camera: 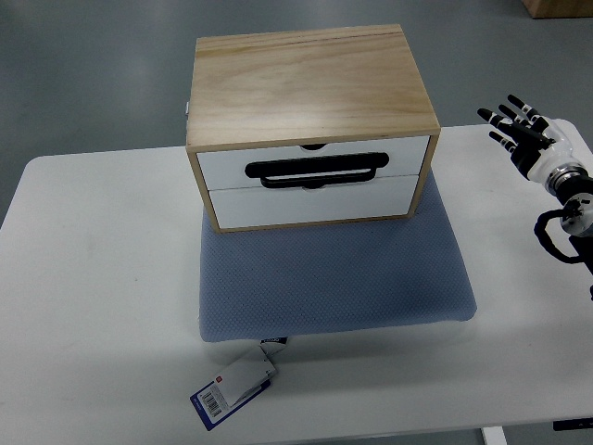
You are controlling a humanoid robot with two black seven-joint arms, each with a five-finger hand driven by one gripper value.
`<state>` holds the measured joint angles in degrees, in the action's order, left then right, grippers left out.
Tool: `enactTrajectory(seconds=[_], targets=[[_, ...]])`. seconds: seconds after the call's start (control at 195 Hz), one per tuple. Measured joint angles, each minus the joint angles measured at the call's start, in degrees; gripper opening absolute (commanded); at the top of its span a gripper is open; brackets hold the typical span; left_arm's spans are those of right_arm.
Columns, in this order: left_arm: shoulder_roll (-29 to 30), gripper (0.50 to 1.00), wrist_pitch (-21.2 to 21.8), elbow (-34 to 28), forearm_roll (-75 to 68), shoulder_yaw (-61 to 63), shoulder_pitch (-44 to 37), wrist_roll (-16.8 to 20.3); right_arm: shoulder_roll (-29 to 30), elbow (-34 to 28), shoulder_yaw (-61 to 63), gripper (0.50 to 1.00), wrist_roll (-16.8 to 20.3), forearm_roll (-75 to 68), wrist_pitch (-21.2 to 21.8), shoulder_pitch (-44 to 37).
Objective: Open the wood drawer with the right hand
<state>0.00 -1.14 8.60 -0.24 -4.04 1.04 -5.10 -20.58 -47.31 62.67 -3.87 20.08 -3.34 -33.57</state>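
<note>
A wooden drawer box (310, 88) stands on a blue-grey mat (334, 278) at the back middle of the white table (93, 278). It has two white drawer fronts, both closed, and a black handle (315, 170) across the upper one. My right hand (519, 130) is to the right of the box, well apart from it, above the table's right edge. Its fingers are spread and hold nothing. The left arm does not show.
A white and blue tag (233, 387) lies at the mat's front left corner. A cardboard box corner (556, 7) shows on the floor at the top right. Grey floor surrounds the table.
</note>
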Motion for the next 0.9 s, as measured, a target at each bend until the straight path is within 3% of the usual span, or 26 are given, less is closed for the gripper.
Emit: enactTrajectory(seconds=[0.899], targets=[[0.0,1.0,0.0,0.0,0.1,-0.2,-0.3,0.0,-0.2,0.0,0.0,0.932,0.0,0.0,0.0,0.2]])
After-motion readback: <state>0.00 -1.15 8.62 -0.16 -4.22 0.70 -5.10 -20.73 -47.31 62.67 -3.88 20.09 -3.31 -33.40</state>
